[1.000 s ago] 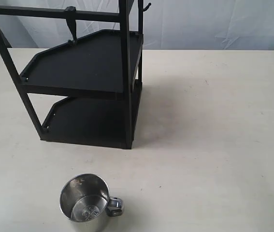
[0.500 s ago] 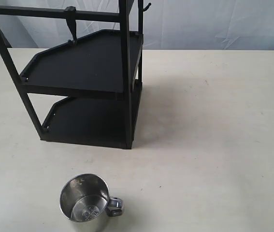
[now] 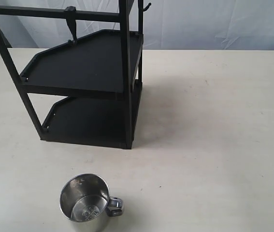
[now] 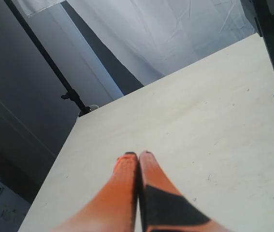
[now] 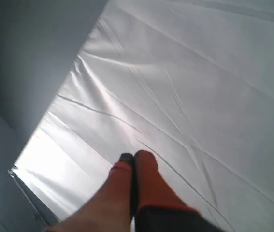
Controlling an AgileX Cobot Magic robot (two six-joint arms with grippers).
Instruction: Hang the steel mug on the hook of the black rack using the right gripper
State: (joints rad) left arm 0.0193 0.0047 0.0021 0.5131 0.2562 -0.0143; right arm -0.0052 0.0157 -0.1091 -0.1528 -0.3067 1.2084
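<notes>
Polished steel mug (image 3: 86,204) stands upright near the table's (image 3: 214,135) front edge, handle twd the right, w/ black rack (image 3: 86,72) near the back-left corner. Likely light, rigid, slippery walls; take hold at handle or rim. Right gripper (image 5: 133,162) pressed together, empty, as is left gripper (image 4: 137,155).

The mug (image 3: 86,204) base is cut off by the near edge. The rack (image 3: 83,72) top runs out of frame. Both arms are unseen from outside.
</notes>
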